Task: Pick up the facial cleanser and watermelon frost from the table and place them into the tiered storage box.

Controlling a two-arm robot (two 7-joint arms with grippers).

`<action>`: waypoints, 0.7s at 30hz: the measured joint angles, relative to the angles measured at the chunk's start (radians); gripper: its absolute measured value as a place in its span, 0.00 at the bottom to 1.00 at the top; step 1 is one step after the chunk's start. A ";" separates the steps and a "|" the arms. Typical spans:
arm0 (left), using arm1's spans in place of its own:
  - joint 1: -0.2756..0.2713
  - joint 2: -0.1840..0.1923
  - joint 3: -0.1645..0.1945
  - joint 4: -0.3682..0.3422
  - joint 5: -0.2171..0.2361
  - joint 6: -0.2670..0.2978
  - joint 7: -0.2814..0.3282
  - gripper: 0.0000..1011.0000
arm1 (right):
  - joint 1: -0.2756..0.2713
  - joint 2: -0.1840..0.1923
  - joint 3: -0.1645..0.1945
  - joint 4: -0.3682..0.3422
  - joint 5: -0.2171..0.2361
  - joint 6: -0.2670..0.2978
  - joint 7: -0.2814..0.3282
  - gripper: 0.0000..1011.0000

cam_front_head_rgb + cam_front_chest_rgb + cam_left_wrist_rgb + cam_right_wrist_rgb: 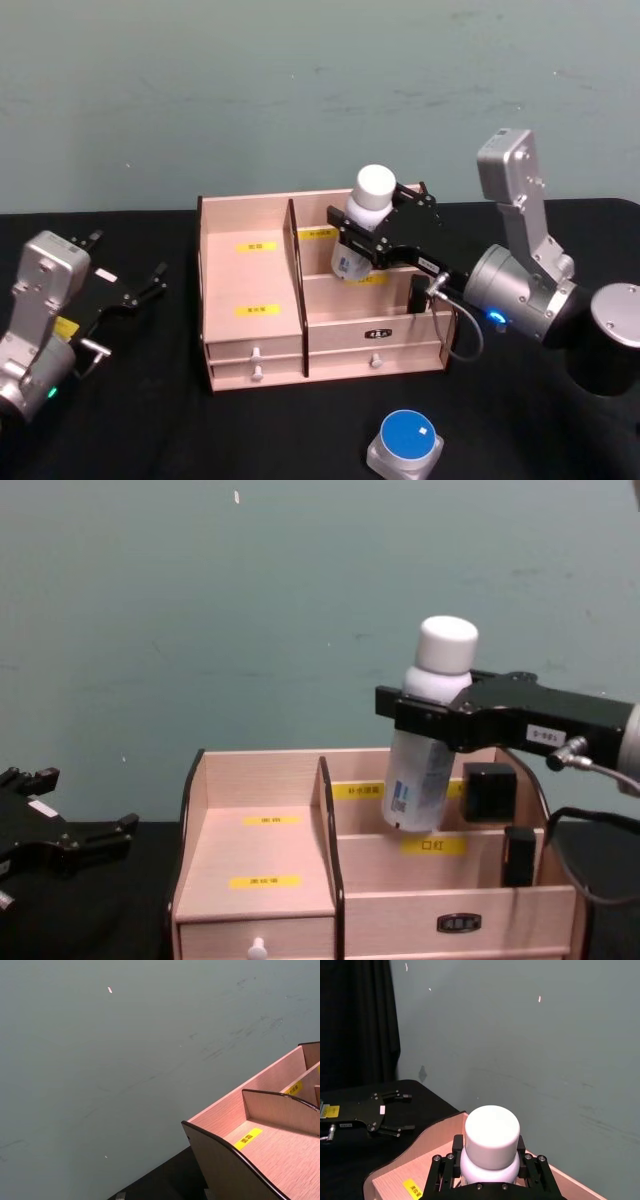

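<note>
The right arm reaches in from the right edge of the black table (pixel 300 430), its silver elbow raised high and its wrist pointing left and away across the right side panel of the tiered storage box (pixel 250 215). The right gripper (pixel 368 238) lies roughly level, with its jaws clamped on the shoulder of the facial cleanser (pixel 374 186), just under the white cap. In the chest view this white bottle (pixel 415 785) hangs slightly tilted, cap toward the right, and its base is still above the right compartment of the box (pixel 260 770), in front of the step with the yellow label. I cannot tell whether the base touches the wood. The right wrist view looks down on the cap (pixel 492 1132) between the 2 black fingers of the gripper (pixel 490 1170).

The box stands at the middle of the table, with its 3 small front drawers facing the near edge.

The watermelon frost (pixel 405 440), a small blue-topped container, sits by the near edge, in front of the box's right half and well apart from it.

The left gripper (pixel 125 262) is parked low by the left edge, pointing toward the box, with its jaws apart and holding nothing.
</note>
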 joint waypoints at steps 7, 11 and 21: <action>0.000 0.000 0.000 0.000 0.000 0.000 0.000 1.00 | 0.031 -0.018 -0.024 0.040 -0.011 -0.007 0.001 0.59; 0.000 0.000 0.000 0.000 0.000 0.000 0.000 1.00 | 0.048 -0.026 -0.035 0.050 -0.020 -0.004 -0.002 0.59; 0.000 0.000 0.000 0.000 0.000 0.000 0.000 1.00 | 0.076 -0.030 -0.039 0.063 -0.029 0.032 -0.015 0.59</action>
